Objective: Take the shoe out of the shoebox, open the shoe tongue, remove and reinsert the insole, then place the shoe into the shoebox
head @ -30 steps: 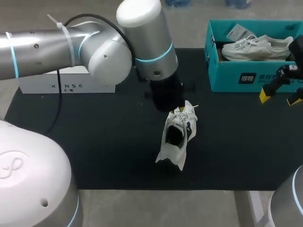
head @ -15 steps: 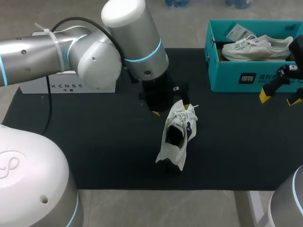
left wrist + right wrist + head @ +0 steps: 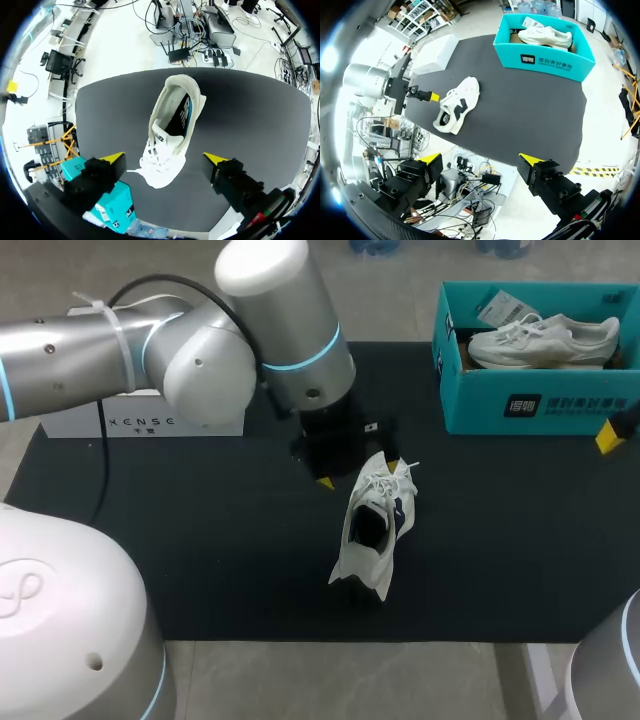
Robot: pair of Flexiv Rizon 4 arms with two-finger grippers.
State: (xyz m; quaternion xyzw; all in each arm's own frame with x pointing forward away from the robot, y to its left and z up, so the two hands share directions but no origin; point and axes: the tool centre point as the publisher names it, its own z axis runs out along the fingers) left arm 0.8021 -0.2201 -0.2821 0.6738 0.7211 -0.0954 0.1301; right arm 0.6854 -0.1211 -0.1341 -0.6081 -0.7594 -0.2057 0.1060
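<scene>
A black tabletop (image 3: pixel 200 540) spreads wide and matte under even light, taking only soft shadows. A long, low white box (image 3: pixel 80 420) lies flat at its far left corner.

The counter (image 3: pixel 200 560) is covered by a black mat. A white shoe (image 3: pixel 372 525) is laid near the middle. A teal shoebox (image 3: pixel 540 405) is set at the far right corner, a white box (image 3: pixel 140 422) at the far left.
</scene>
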